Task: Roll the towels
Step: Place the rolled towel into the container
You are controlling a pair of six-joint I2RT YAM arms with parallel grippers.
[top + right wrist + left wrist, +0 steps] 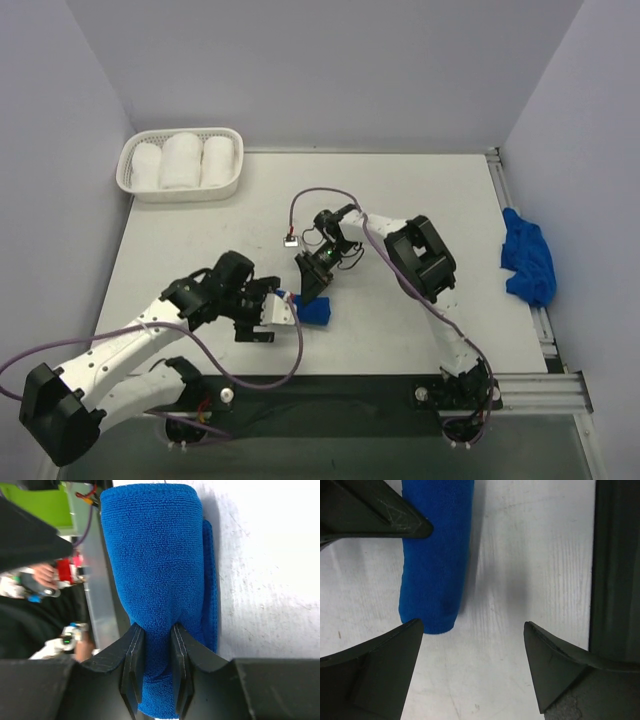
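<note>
A rolled blue towel (314, 314) lies on the white table near the front middle. My right gripper (313, 287) is shut on one end of it; in the right wrist view the fingers (134, 655) pinch the roll (155, 555) from both sides, and a loose flap lies along its right side. My left gripper (287, 309) is open just left of the roll. In the left wrist view (473, 630) the roll's end (437, 555) lies ahead of the left fingertip, not between the fingers. A second blue towel (528, 260) lies crumpled at the table's right edge.
A white basket (128, 180) with three white towel rolls stands at the back left. A small connector on a cable (290, 239) lies mid-table. A dark rail (330, 385) runs along the front edge. Grey walls enclose the table.
</note>
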